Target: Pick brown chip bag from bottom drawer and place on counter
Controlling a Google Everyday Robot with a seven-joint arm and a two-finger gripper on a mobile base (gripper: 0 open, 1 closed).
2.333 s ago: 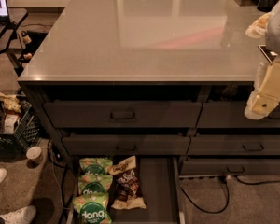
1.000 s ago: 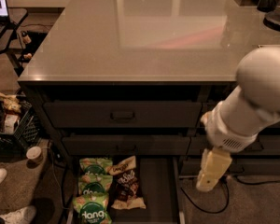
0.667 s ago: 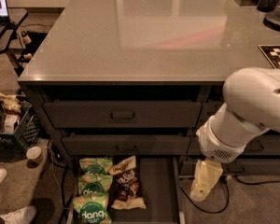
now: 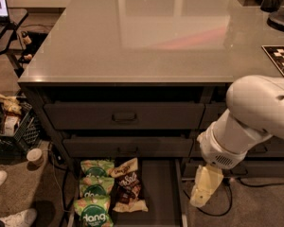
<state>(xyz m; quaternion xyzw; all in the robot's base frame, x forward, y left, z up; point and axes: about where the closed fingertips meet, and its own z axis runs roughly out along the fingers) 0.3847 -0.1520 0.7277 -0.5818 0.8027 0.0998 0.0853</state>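
Observation:
The brown chip bag (image 4: 128,186) lies in the open bottom drawer (image 4: 158,193), dark brown in the middle with cream ends, next to the green bags. The glossy grey counter (image 4: 146,32) tops the dark cabinet. My gripper (image 4: 203,188) hangs from the white arm (image 4: 255,112) at the lower right. It points down just right of the drawer's right rail, about two hands' widths from the brown bag and holding nothing that I can see.
Three green "dang" bags (image 4: 94,197) fill the drawer's left side. Two handled drawers (image 4: 125,117) sit shut above. A black crate (image 4: 9,122) and a cup (image 4: 34,156) stand on the floor at left. A checkerboard (image 4: 281,60) lies on the counter's right edge. A cable (image 4: 222,207) lies on the floor.
My arm has swung down from beside the counter's right edge to in front of the cabinet. The gripper has moved lower and leftward, nearer the open drawer. The bags have not moved.

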